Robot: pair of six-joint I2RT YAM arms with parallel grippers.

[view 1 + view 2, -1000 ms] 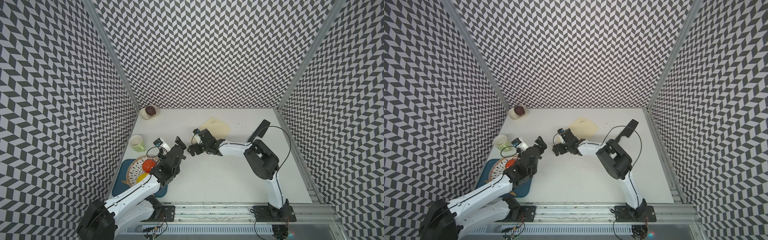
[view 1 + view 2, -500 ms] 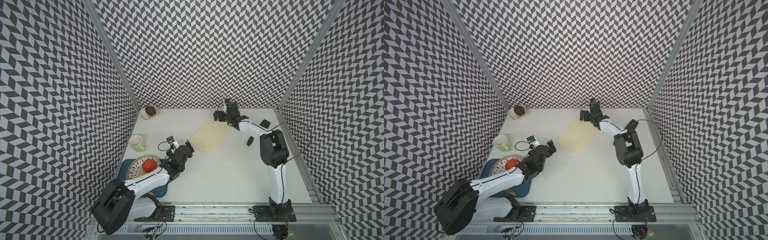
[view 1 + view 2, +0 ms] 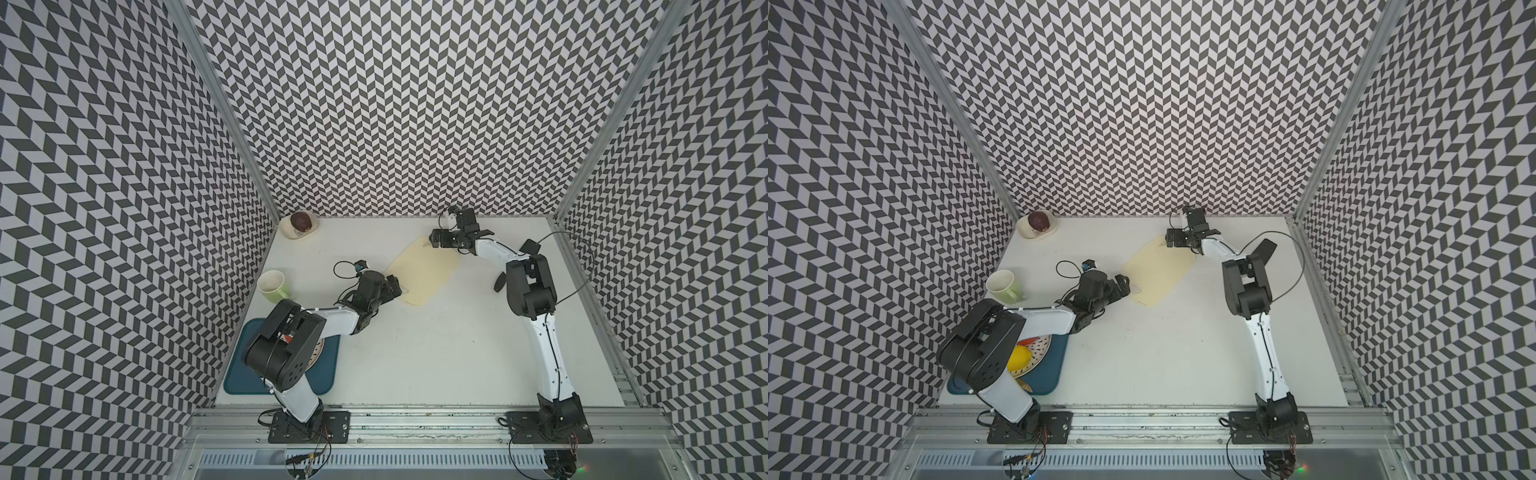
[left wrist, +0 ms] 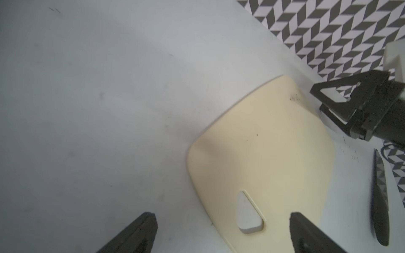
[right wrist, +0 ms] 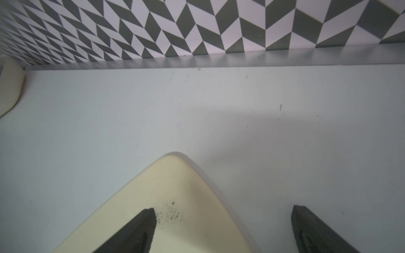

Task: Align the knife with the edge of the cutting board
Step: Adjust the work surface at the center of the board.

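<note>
- Lying diagonally mid-table in both top views, cutting board (image 3: 424,272) (image 3: 1158,270); knife (image 3: 498,283) near its right side, apart from it, partly hidden by right arm (image 3: 530,286).
- Left wrist: left gripper (image 4: 222,219) spread wide, empty, fingers either side of board's cut-out end; knife off to the side.
- Right wrist: right gripper (image 5: 222,210) spread wide, empty, one finger over board's corner, the other over table (image 5: 285,131).

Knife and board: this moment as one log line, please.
left gripper: open, at board cut-out end | right gripper: open, at far corner | knife: on table, apart from board, free
</note>
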